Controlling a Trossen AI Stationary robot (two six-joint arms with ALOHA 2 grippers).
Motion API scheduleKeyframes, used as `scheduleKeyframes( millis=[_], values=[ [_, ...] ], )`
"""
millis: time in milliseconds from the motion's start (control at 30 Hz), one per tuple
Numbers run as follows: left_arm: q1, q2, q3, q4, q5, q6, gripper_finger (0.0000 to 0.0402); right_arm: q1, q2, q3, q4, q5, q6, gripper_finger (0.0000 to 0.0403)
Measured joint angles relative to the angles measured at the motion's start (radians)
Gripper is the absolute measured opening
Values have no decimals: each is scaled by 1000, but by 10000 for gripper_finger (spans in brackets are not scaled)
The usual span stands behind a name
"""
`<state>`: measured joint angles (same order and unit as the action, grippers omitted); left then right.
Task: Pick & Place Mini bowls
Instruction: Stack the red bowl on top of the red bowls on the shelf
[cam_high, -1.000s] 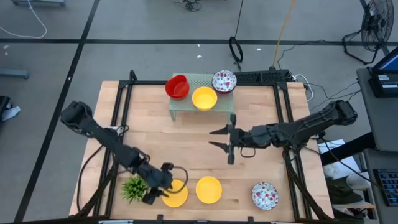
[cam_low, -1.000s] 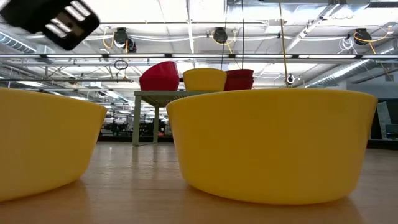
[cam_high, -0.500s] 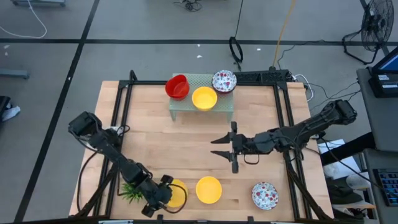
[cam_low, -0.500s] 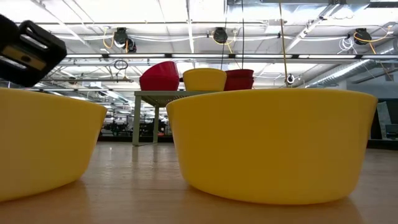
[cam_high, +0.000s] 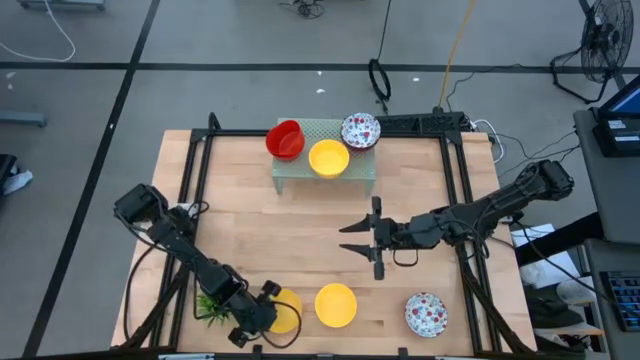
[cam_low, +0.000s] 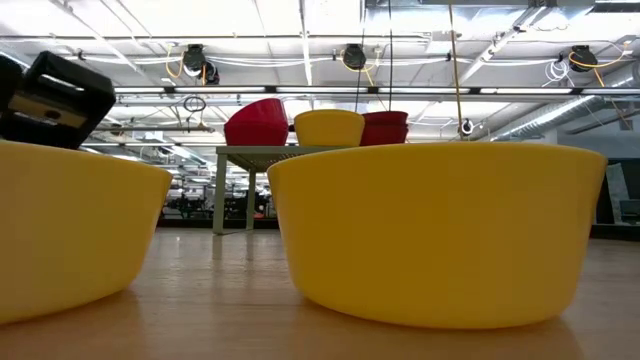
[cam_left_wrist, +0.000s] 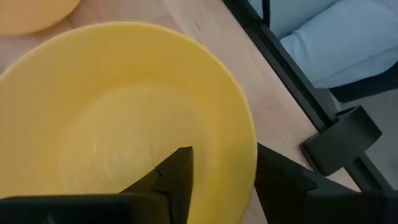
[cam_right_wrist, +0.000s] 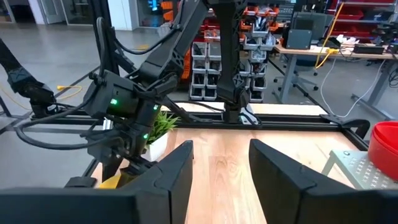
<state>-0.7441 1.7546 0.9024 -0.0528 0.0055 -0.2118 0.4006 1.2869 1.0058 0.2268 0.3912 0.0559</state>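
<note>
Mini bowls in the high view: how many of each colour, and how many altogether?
Red: 1, the red bowl on the green stand.
Yellow: 3, one on the stand, the front-left one under the left pincer, and the front-middle one.
White floral: 2, one on the stand, one front right.
Total: 6.

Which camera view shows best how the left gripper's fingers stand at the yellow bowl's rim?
The left wrist view: the left gripper straddles the yellow bowl rim, one finger inside, one outside. The high view shows the arm covering it; the low view shows only the bowl's side.
</note>
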Motion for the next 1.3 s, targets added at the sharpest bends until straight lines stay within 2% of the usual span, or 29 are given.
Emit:
scheduleKeyframes(
  millis=[100, 233, 300, 533, 767, 967, 1067, 1200, 1300],
  values=[
    [6, -10, 0, 1, 1, 31, 117, -1, 0, 0, 0, 0, 0, 141],
    [41, -34, 1, -1, 26, 27, 33, -1, 0, 0, 0, 0, -23, 141],
    [63, -47, 1, 1, 40, 11, 12, -1, 0, 0, 0, 0, -45, 141],
    [150, -94, 5, 1, 42, -49, 6, -1, 0, 0, 0, 0, -71, 141],
    [253, -242, 5, -6, 46, -17, 5, -1, 0, 0, -1, 0, -71, 141],
    [354, -411, 6, -13, -56, 114, 4, 0, -11, 0, -44, 0, -69, 141],
    [405, -473, 6, -16, -155, 231, 4, 0, -32, 0, -98, 0, -60, 141],
    [490, -494, 6, 14, -273, 372, 4, 0, -66, -1, -179, -1, -10, 141],
    [564, -490, 6, 64, -301, 475, 3, 0, -93, 0, -258, -3, 46, 141]
  ],
)
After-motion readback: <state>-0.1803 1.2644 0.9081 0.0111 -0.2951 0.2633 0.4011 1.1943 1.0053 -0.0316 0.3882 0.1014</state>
